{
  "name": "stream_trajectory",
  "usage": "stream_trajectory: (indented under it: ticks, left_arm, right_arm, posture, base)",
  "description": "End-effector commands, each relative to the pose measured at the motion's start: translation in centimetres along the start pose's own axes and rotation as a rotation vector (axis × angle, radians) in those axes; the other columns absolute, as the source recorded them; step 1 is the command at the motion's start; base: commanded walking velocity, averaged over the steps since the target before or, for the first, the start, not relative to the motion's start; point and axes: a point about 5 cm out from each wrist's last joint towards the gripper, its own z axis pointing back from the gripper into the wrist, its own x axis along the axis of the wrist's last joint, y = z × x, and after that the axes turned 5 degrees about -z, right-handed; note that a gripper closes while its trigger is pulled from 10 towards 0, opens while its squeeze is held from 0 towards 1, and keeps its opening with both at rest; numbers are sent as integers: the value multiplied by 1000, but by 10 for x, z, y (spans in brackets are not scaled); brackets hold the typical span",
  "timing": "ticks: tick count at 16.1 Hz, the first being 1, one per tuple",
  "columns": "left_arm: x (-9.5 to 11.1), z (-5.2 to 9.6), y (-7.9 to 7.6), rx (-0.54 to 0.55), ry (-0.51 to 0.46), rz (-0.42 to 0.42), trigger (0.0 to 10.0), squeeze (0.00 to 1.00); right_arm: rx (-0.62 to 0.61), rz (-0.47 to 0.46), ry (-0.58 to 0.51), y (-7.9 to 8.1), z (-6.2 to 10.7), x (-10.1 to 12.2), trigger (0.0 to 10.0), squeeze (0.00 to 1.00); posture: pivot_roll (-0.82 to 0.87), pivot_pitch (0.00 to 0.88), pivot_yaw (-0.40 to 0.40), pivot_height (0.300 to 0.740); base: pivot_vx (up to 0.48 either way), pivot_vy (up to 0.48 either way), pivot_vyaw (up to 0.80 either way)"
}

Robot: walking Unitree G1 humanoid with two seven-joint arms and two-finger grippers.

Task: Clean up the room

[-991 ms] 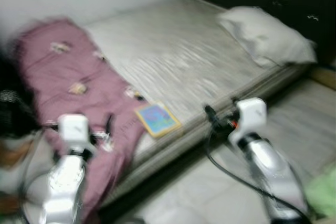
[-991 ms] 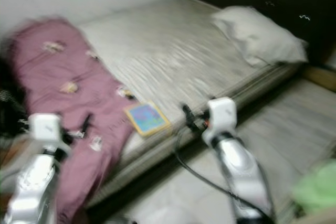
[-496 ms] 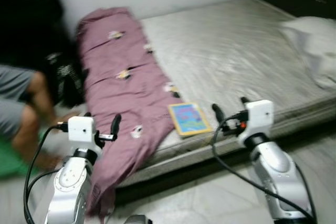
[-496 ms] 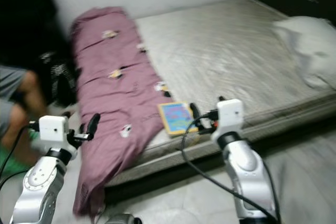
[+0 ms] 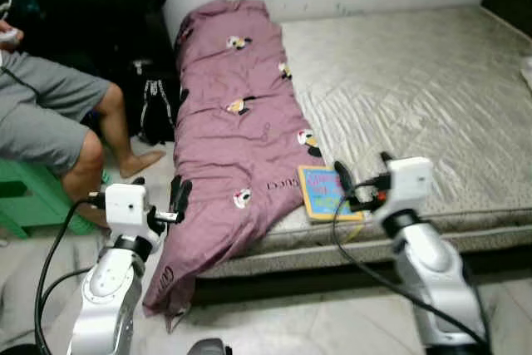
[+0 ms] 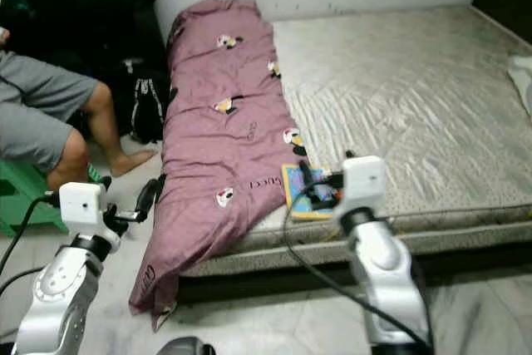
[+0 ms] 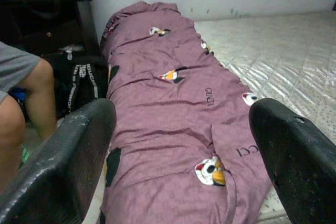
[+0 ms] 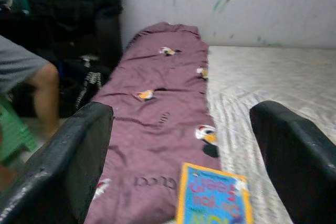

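1. Left eye view: a mauve blanket (image 5: 237,130) lies lengthwise down the left side of the mattress (image 5: 432,97), its lower end spilling over the edge toward the floor. A colourful book (image 5: 326,193) rests at the mattress's near edge, touching the blanket; the right gripper (image 5: 359,179) partly covers it. The left gripper (image 5: 158,199) is raised beside the hanging blanket. A seated person's leg (image 5: 91,143) is cut off at the frame's left.
2. Right eye view: a black bag (image 6: 143,106) stands in shadow between the leg and the bed, its details hard to make out.
3. Left wrist view: both fingers (image 7: 58,166) stand wide apart, holding nothing, the blanket beyond them.
4. Right wrist view: the fingers (image 8: 63,166) are likewise spread and empty; the book's lower part is cut off by the frame.
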Motion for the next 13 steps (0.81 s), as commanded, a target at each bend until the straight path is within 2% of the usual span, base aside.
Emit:
stream_trajectory:
  ticks: [1, 9, 10, 13]
  left_arm:
    - [6, -1, 2, -1, -25, -14, 10000, 0]
    - [5, -2, 3, 15, -14, -17, 10000, 0]
    - [3, -3, 5, 47, 0, -37, 10000, 0]
    - [3, -2, 6, 57, 1, -27, 10000, 0]
  right_arm:
    - [-13, 7, -9, -4, 0, 2, 10000, 0]
    - [-16, 22, -11, -3, 0, 2, 10000, 0]
    - [-18, 16, -11, -3, 0, 2, 10000, 0]
    - [-25, 5, -9, -4, 0, 1, 10000, 0]
  posture:
    - [-52, 0, 36, 740]
    - [-49, 0, 35, 740]
    - [-48, 0, 35, 740]
    - [-47, 0, 34, 740]
  base:
    - [458, 0, 0]
    - [454, 0, 0]
    - [0, 0, 0]
    - [0, 0, 0]
